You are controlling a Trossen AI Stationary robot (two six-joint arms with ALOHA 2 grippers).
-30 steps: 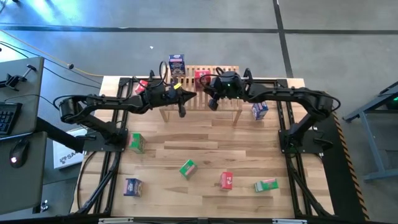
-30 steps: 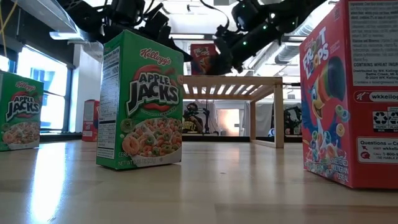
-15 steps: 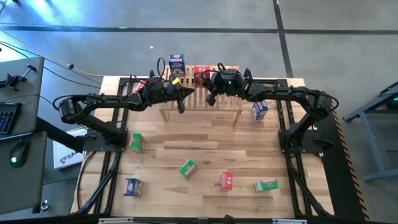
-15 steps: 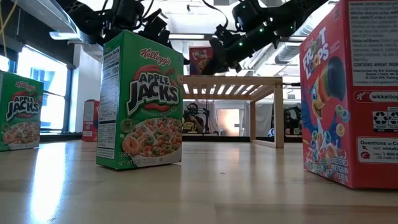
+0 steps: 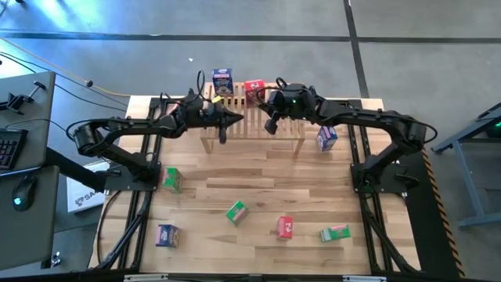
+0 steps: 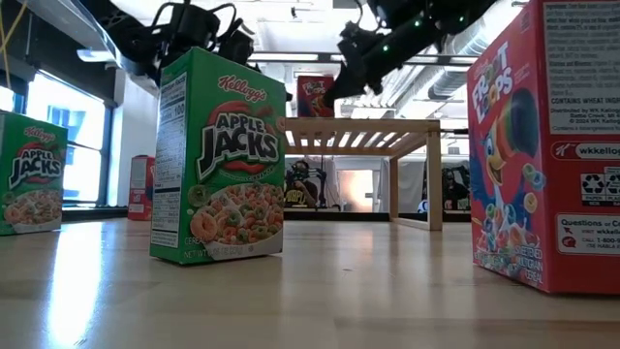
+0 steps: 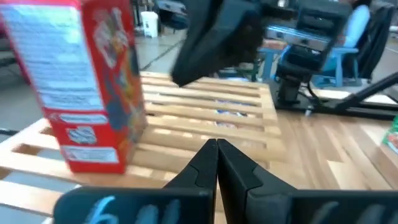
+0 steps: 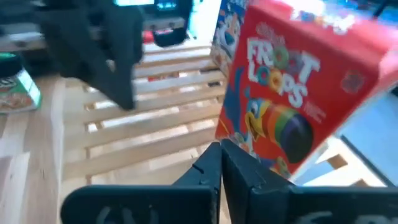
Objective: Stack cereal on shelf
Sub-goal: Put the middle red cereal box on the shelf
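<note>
Red Froot Loops box (image 5: 253, 88) stands upright on the slatted top of the shelf (image 5: 286, 131), toward its back edge, with a blue box (image 5: 223, 80) just beside it at the back-left corner — looks like the row is being built along the rear so later boxes fit in front. Neither gripper holds anything. Left gripper (image 5: 225, 129) hovers over the shelf's left end, fingers (image 7: 205, 163) pressed together with nothing between them. Right gripper (image 5: 272, 123) hovers over the shelf's middle, jaws also closed and empty; its wrist view looks straight at the red box, close in front.

Judgement: the red box reads as just placed, and both arms are clear of it so it won't tip.

Rest of the cereal is still off the shelf, on the table (image 5: 203, 188):
- blue box (image 5: 327, 138) just right of the shelf leg
- green box (image 5: 172, 179) at left
- green box (image 5: 236, 211) mid-table
- red box (image 5: 285, 227) right of it
- green box (image 5: 334, 233) lying flat, front right
- blue box (image 5: 167, 234) front left
- red box (image 5: 179, 106) partly hidden under the left arm

Most boxes are still to go — next pick would likely need open jaws first.
</note>
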